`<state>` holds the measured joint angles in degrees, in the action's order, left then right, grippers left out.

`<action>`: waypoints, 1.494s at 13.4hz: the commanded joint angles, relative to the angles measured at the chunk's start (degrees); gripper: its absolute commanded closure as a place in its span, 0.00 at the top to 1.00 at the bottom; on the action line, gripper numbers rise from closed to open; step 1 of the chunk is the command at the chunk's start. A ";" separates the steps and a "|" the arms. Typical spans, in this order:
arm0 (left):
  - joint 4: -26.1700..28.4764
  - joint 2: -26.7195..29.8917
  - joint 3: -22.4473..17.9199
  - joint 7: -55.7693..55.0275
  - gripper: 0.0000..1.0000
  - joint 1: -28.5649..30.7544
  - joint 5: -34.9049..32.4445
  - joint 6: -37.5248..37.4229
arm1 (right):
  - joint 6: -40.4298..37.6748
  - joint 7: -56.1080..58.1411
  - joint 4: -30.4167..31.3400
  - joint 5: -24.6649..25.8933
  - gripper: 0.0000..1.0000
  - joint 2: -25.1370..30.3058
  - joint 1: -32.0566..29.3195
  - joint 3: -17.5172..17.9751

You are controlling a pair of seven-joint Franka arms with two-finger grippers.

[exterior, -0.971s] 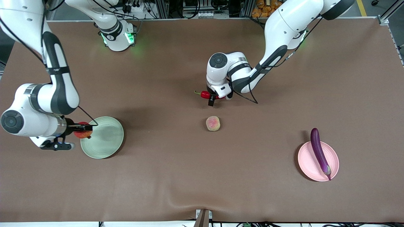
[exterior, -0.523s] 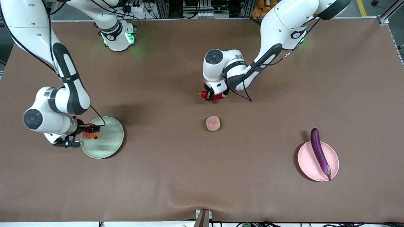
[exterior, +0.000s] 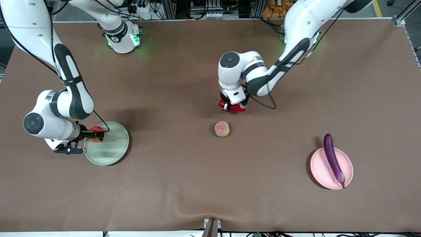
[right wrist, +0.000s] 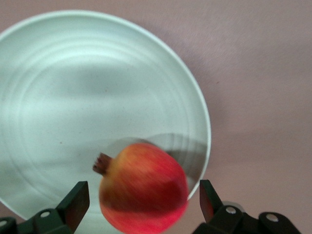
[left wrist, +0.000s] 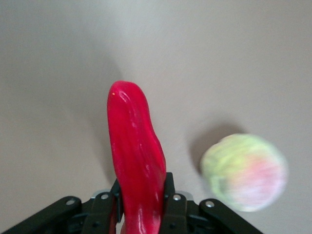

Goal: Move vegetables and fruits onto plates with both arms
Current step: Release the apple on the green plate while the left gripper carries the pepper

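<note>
We see the left gripper (exterior: 232, 107) over the middle of the tabletop (exterior: 184, 184), its jaws closed on the red chili (exterior: 237, 108); in the left wrist view the chili (left wrist: 136, 156) sticks out from between the fingers (left wrist: 168, 195). The peach (exterior: 222, 128) lies on the tabletop just nearer the front camera than that gripper.

The right gripper (exterior: 95, 134) hangs over the rim of the green plate (exterior: 110, 151) at the right arm's end. In the right wrist view its jaws stand wide, the fingers (right wrist: 78, 200) apart from the pomegranate (right wrist: 145, 187), which sits between them over the plate (right wrist: 73, 87).

The eggplant (exterior: 333, 159) lies across the pink plate (exterior: 320, 168) at the left arm's end, one end overhanging the rim.
</note>
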<state>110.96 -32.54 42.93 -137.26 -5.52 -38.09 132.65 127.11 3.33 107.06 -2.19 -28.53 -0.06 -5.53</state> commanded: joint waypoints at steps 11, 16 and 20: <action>-6.97 -1.81 17.37 52.23 0.00 39.43 -0.40 -11.97 | -24.73 -34.81 -21.09 -16.88 1.00 1.99 17.42 0.79; -18.30 -9.19 7.98 70.61 0.00 38.40 -1.20 -11.97 | -7.01 -59.71 -21.98 -17.76 1.00 -4.32 30.88 0.88; -25.87 -13.77 -2.75 80.56 0.00 30.84 -0.32 -11.36 | 5.50 -72.13 -23.30 -17.58 1.00 -10.66 39.59 0.88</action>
<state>91.17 -42.71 43.17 -59.31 29.81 -38.07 122.50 130.54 -64.89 86.95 -18.77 -35.92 36.76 -3.81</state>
